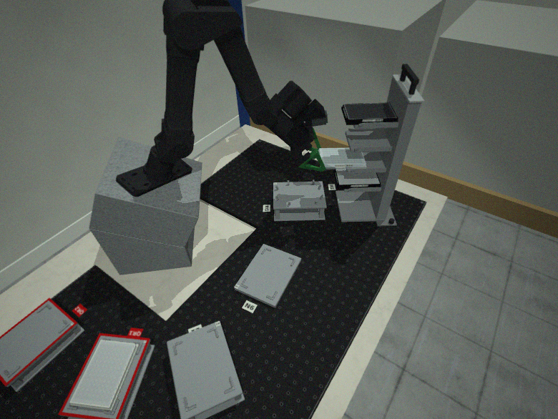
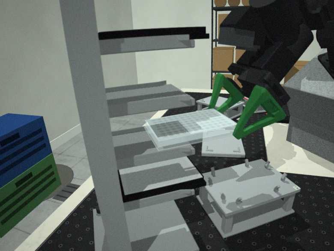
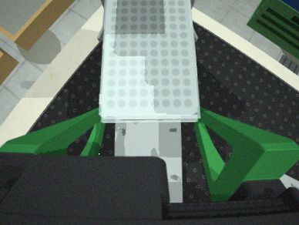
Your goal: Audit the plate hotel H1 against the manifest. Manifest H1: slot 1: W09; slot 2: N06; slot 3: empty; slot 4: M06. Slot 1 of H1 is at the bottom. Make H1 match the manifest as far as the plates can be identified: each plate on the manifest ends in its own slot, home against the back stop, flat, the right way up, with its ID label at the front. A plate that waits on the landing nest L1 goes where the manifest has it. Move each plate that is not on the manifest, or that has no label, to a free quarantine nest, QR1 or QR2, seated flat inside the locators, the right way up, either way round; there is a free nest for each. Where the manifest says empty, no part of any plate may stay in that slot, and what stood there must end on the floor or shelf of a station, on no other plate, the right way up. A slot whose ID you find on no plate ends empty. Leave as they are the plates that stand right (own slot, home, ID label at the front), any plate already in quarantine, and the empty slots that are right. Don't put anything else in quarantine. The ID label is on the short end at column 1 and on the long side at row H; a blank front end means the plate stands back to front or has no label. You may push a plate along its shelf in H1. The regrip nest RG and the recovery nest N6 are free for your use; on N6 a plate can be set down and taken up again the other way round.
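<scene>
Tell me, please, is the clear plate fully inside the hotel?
Partly in: the clear plate overhangs its shelf's front, held by the gripper.

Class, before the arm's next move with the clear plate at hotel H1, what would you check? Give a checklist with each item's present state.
1. Tool grips the clear plate at its near end: ok.
2. Plate lined up with H1's third shelf from the bottom: ok.
3. Plate home against the back stop: not ok, most of it overhangs the front.
4. Plate ID readable: cannot tell.
5. Third shelf free of other plates: ok.
</scene>
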Controlling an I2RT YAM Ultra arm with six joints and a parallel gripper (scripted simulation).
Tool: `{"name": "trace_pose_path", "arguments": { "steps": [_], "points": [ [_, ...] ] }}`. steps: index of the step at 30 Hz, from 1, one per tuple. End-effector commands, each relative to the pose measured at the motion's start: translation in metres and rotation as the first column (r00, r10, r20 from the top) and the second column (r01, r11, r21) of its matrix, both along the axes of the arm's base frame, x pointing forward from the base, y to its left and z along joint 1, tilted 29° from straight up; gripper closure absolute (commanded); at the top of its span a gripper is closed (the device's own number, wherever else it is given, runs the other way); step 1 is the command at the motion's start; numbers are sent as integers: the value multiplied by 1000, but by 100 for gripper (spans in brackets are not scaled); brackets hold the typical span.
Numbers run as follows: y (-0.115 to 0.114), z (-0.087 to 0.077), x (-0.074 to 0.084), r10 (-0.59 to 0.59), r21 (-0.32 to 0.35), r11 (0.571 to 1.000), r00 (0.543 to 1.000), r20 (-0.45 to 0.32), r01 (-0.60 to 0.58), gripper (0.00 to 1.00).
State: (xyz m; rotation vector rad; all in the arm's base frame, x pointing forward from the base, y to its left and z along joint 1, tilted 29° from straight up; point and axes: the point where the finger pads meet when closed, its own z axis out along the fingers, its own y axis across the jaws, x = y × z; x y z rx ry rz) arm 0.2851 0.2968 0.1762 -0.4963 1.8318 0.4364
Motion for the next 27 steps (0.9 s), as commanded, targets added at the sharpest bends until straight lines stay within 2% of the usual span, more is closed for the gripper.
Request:
{"name": "trace_pose_path", "arguments": {
  "steps": [1, 16, 17, 27],
  "points": [
    [7, 23, 6, 0, 47, 999, 999, 37, -2, 14],
    [7, 23, 6, 0, 47, 999, 999, 37, -2, 14],
    [7, 17, 8, -1, 36, 999, 1000, 29, 0, 14],
    [10, 17, 15, -5, 34, 999, 1000, 30, 4, 14]
  ]
}}
